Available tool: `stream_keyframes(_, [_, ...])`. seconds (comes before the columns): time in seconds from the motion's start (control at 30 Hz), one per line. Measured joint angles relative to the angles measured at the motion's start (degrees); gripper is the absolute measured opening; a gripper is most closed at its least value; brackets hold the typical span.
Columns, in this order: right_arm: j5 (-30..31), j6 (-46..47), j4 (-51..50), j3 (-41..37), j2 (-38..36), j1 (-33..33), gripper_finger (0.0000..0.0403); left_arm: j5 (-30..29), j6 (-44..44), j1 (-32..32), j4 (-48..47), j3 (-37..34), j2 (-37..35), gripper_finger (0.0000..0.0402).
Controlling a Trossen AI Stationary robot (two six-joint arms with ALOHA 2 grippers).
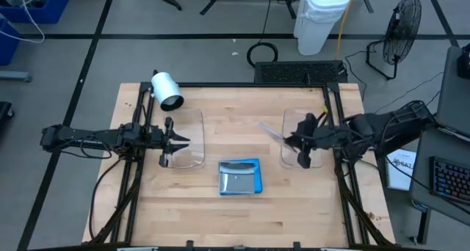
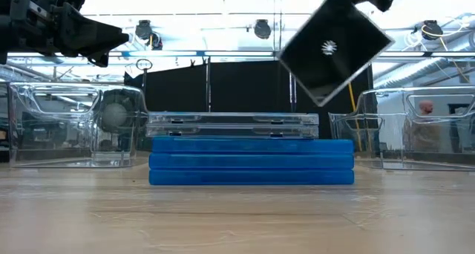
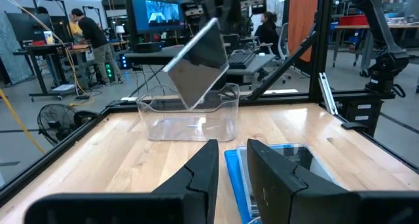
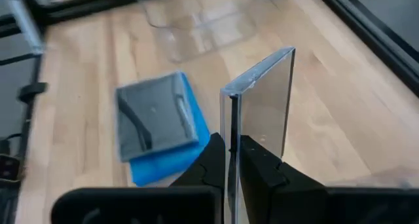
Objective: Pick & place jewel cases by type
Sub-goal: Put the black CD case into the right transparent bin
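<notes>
The right tool (image 4: 232, 152) is gripping a dark case (image 4: 262, 106) edge-on above the right-hand tub (image 1: 290, 122), while the left tool (image 3: 232, 165), narrowly parted, is hovering empty beside the stack (image 2: 251, 150) sitting mid-counter.

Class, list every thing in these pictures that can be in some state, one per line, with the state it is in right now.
Dark jewel case: held tilted in the air above the right tub.
Right gripper: shut on the dark jewel case.
Left gripper: fingers slightly apart, empty, over the left tub.
Left tub: empty.
Stack of jewel cases: resting mid-table, clear on blue.
</notes>
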Motion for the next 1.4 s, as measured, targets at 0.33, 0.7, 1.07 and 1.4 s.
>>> stream_keyframes(0.33, [4.5, 6.9, -17.8, 5.6, 0.3, -1.6, 0.0015, 0.0, 0.0, 0.0, 0.0, 0.0, 0.0, 0.0088])
stream_keyframes(0.7, [5.7, 11.1, -34.5, 5.8, 8.1, -5.1, 0.0015, 0.0, 0.0, 0.0, 0.0, 0.0, 0.0, 0.0088])
stream_keyframes(1.07, [5.8, 1.9, -34.9, 5.8, 22.2, -5.3, 0.0015, 0.0, 0.0, 0.0, 0.0, 0.0, 0.0, 0.0088])
stream_keyframes(1.4, [5.8, -2.7, -31.6, 5.7, 29.4, -4.7, 0.0015, 0.0, 0.0, 0.0, 0.0, 0.0, 0.0, 0.0088])
